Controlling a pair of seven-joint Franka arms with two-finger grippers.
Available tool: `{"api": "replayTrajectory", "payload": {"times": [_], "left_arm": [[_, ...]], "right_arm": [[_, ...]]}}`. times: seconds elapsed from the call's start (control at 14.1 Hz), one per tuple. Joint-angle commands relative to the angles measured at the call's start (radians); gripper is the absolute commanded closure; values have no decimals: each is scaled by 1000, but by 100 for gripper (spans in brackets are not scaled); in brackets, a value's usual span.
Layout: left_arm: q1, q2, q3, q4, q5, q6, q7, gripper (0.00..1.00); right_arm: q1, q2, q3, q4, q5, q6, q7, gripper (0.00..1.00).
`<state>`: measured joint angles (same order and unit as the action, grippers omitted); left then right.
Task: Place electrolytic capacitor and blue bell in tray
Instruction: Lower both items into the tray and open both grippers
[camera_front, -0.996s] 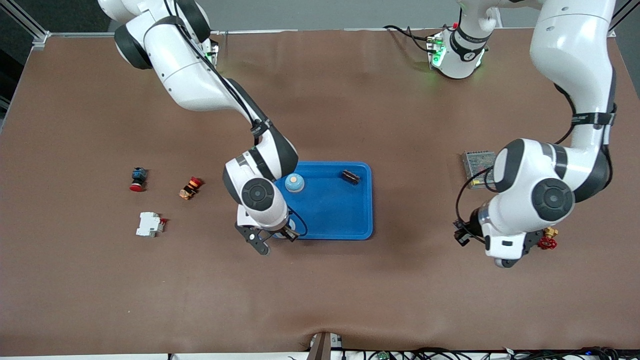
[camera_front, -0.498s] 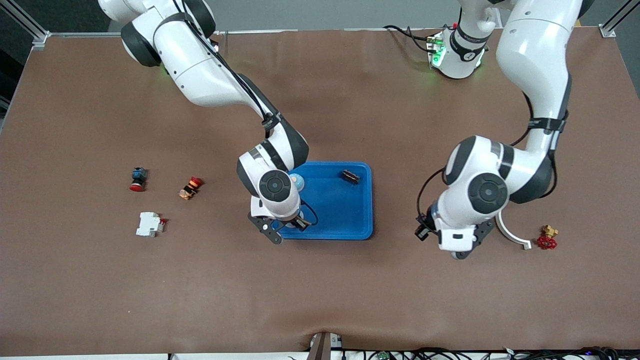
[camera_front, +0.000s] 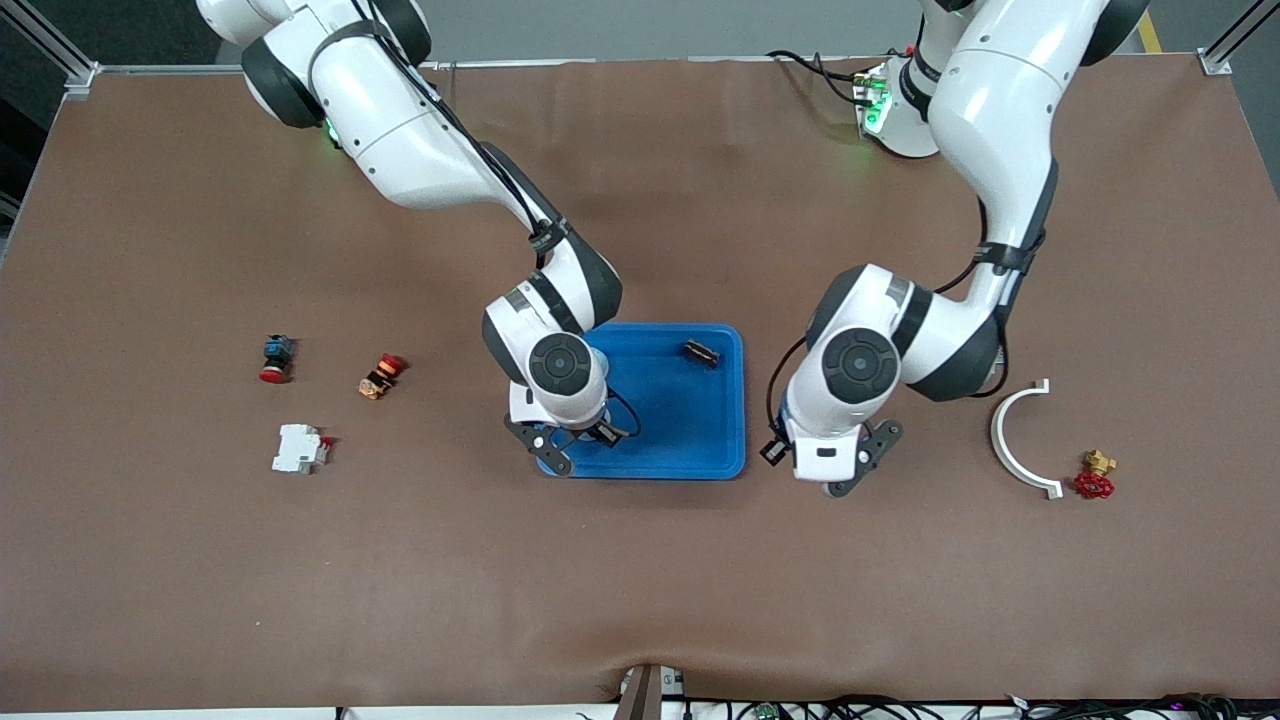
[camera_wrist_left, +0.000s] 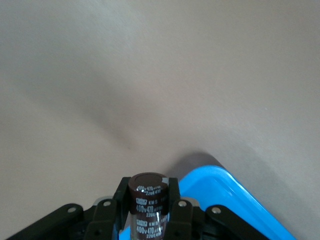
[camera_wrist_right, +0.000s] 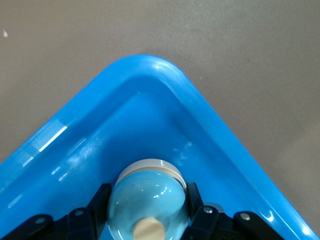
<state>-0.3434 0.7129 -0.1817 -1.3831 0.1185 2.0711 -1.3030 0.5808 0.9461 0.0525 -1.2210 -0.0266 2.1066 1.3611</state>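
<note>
**Moved since prev. frames:** left arm swung in from the valve (camera_front: 1093, 481) end of the worktop (camera_front: 640, 580) toward the tray (camera_front: 690, 430). Right arm shifted slightly further over the tray.

**Item 1, left tool (camera_front: 836, 474):** clamped on the electrolytic capacitor (camera_wrist_left: 148, 196), a dark brown can w/ white print, held upright between the fingers. Pos.: over bare worktop just beside the tray edge at the left arm's end, not yet over the tray.

**Item 2, right tool (camera_front: 580, 446):** closed around the blue bell (camera_wrist_right: 148, 197), a pale blue dome w/ a cream button on top. Pos.: over the tray's corner nearest the front camera, at the right arm's end. The bell looks low above the tray floor; I can't tell if it's touching.

**Item 3, tray contents:** one small dark part (camera_front: 701, 353) near the corner farthest from the front camera, at the left arm's end, and a round pale blue thing at the far side at the right arm's end, partly hidden by the right arm.

**Misc. on worktop:** white curved bracket (camera_front: 1012, 440) beside the valve; red push-button (camera_front: 275, 358), orange switch (camera_front: 380, 376) and white breaker (camera_front: 298, 448) at the right arm's end.

**Status:** both task parts are gripped but neither released. My est.: the bell needs only a release; the capacitor needs a short carry over the rim, then a release.
</note>
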Motion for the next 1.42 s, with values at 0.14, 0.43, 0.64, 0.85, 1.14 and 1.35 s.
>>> {"api": "replayTrajectory", "payload": {"times": [0.14, 0.43, 0.64, 0.85, 1.14, 1.35], "left_arm": [[-60, 43, 8, 29, 18, 105, -68, 92], [-117, 79, 8, 29, 18, 162, -99, 92], [-147, 109, 8, 27, 21, 201, -119, 92], [-151, 122, 8, 18, 21, 202, -119, 92], [-149, 120, 8, 1, 24, 195, -159, 92], [-148, 123, 10, -16, 26, 195, -163, 92]], "right_arm": [[4, -50, 0, -87, 2, 21, 15, 100], [4, -58, 0, -115, 1, 53, 13, 100], [4, -58, -2, -121, -7, 55, 15, 100], [4, -59, -3, -143, -12, 84, 15, 100], [4, -61, -5, -163, -13, 118, 15, 100], [4, -63, -3, -160, -12, 116, 27, 16]]}}
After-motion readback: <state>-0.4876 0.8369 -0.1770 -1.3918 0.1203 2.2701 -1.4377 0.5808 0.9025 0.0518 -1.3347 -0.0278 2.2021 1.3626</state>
